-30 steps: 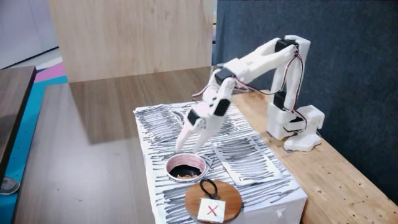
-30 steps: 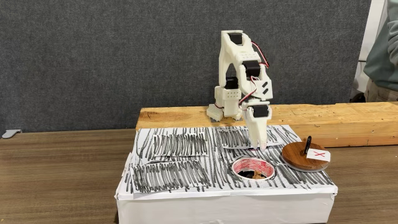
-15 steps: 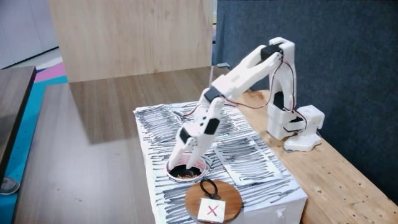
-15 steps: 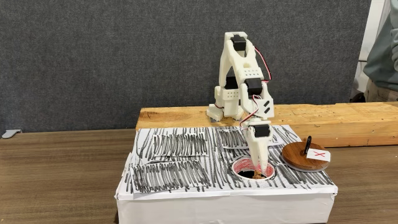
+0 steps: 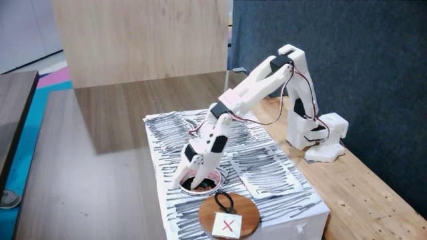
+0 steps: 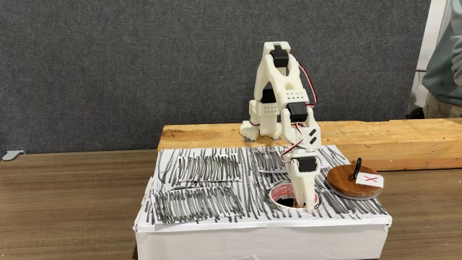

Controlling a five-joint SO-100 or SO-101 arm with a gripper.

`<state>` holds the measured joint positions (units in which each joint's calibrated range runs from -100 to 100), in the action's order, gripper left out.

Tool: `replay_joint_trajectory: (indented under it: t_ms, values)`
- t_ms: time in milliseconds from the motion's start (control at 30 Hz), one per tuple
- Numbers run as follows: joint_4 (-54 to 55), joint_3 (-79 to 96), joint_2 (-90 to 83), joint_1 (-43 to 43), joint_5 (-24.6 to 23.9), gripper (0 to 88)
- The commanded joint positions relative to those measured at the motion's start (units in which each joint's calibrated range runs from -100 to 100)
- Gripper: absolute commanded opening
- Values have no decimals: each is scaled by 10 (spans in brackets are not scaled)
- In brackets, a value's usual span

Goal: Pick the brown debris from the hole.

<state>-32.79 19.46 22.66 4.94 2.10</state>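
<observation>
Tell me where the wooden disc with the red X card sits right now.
In a fixed view the wooden disc lies on the scribbled box top at the near edge, just in front of the hole; in another fixed view it is right of the hole.

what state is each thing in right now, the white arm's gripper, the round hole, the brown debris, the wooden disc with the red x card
white two-finger gripper: tips lowered into the hole, part open
round dark hole with pale rim: uncovered, gripper inside it
brown debris: small tan bits lying in the hole
round wooden disc with red X card: lying flat on the box top beside the hole, off it
</observation>
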Motion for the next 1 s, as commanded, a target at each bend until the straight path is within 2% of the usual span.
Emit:
replay_joint_trajectory:
  t_ms: [0,300,467,967]
  values:
    - [-8,5,-42,-6,-4,199]
    - [-7,137,-181,3,-4,199]
    - [-6,173,-180,7,-4,199]
    - [0,164,-164,113,-4,199]
